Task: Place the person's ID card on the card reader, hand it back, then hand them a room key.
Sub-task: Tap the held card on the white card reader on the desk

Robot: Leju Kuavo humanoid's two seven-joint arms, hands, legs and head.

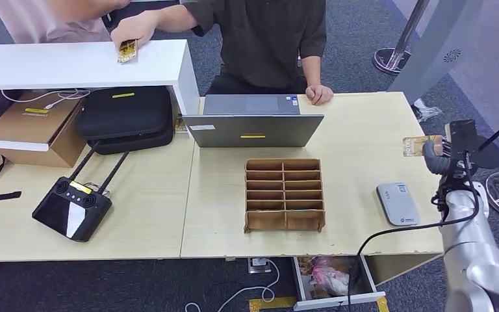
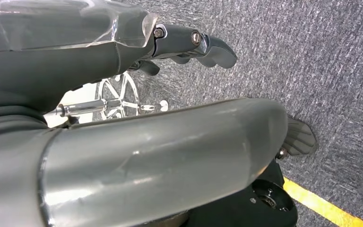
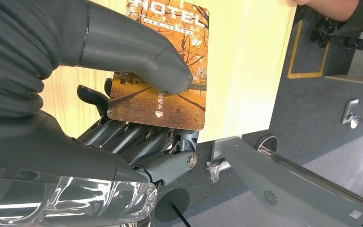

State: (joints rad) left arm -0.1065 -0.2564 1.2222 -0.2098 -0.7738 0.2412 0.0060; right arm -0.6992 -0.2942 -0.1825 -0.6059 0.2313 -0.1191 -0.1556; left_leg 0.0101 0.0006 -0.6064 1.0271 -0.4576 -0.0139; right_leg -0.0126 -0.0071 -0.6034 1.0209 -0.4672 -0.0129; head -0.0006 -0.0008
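My right hand [image 1: 436, 151] pinches a hotel room key card [image 3: 163, 71] at the desk's 3 o'clock edge.

Its printed face reads "HOTEL" over an autumn park scene; my thumb [image 3: 137, 52] presses it against the fingers beneath. The grey card reader [image 1: 397, 203] lies on the wooden desk [image 1: 364, 130] near 4 o'clock. At 11 o'clock, a person's hand [image 1: 133, 29] holds another card [image 1: 127, 51] on the white counter [image 1: 71, 64]. My left hand [image 2: 189, 45] hangs over carpet, fingers loosely curled, holding nothing.
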